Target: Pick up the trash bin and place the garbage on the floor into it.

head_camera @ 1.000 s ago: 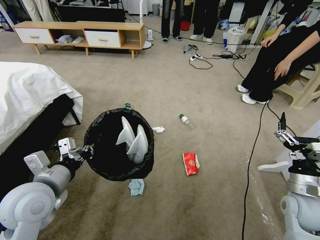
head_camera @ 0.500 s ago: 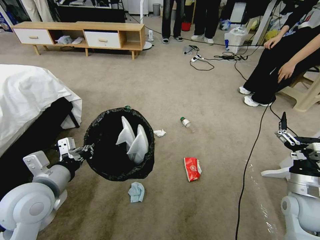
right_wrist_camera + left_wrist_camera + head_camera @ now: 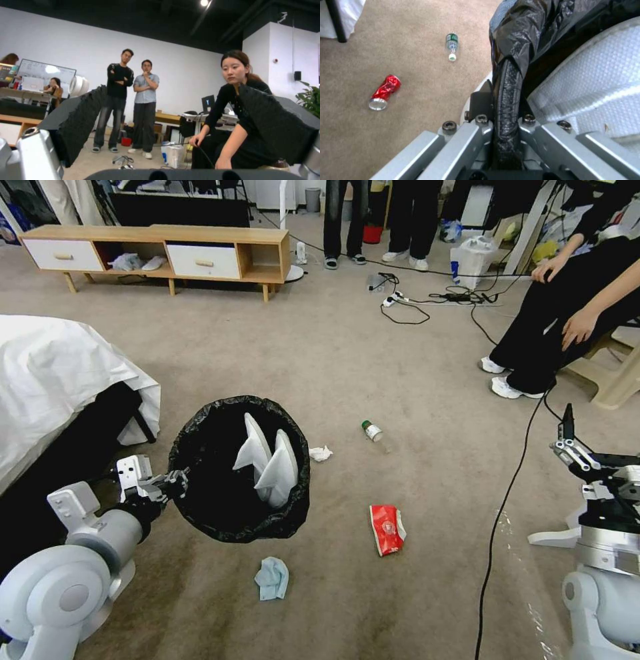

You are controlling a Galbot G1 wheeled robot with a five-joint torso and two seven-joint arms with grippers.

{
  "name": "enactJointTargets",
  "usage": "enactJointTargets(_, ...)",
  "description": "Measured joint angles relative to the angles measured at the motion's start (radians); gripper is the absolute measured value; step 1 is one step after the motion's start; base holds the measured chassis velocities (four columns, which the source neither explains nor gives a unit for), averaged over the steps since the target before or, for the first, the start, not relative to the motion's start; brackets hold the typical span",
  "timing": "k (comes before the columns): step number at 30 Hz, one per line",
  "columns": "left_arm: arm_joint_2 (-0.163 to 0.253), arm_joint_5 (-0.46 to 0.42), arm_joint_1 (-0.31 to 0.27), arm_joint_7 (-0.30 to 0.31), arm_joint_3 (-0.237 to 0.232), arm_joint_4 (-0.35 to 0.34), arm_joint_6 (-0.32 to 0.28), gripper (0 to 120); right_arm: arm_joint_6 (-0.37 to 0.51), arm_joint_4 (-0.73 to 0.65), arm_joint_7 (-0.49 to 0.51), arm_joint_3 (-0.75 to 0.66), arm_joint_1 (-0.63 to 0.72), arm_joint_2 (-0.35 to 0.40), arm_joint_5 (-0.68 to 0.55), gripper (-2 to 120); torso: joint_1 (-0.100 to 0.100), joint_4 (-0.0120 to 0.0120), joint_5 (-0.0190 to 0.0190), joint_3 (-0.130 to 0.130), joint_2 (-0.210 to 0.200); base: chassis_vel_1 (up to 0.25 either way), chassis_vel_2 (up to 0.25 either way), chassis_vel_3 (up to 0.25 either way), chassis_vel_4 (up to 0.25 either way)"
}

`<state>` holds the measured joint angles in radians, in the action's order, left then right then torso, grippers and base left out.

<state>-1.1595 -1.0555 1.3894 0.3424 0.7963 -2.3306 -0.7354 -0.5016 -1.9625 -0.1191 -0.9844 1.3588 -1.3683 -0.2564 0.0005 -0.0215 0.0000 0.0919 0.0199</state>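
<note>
- trash bin (image 3: 220, 507), round white plastic with a crinkled black liner folded over its rim, is held off the floor (image 3: 400, 367) at the robot's front left, tipped so its mouth faces up and toward the camera; white pieces stand inside it.
- floor is flat beige-grey short-pile carpet with darker smudges; a broad open stretch runs ahead and to the right of the bin, edged by a white-sheeted bed (image 3: 53, 373) on the left, a low wooden cabinet (image 3: 160, 247) far ahead, and a black cable (image 3: 507, 500) trailing on the right.
- left gripper (image 3: 506, 117) pinches the bin's rim, liner and all, between its grey metal fingers.
- right gripper (image 3: 567, 443) is raised at the right edge, well apart from the litter, its black ribbed pads (image 3: 83, 120) spread apart.
- red wrapper (image 3: 387, 529) lies flat to the right of the bin, long axis pointing away from the robot.
- blue mask (image 3: 272, 578), crumpled, lies just below the bin.
- clear bottle (image 3: 372, 431) lies beyond the wrapper, green cap toward the far left.
- white tissue (image 3: 321, 453) sits just beside the bin's right rim.
</note>
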Motion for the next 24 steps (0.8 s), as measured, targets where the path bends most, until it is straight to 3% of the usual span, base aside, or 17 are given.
enactJointTargets(24,0.0,-0.002,-0.011,0.0,-0.001,0.013,0.0,2,-0.003,0.017,-0.001,0.005,-0.012,-0.004,0.002,100,0.0,0.0,-0.0001,0.0,0.0,-0.062,0.058,0.061,-0.06)
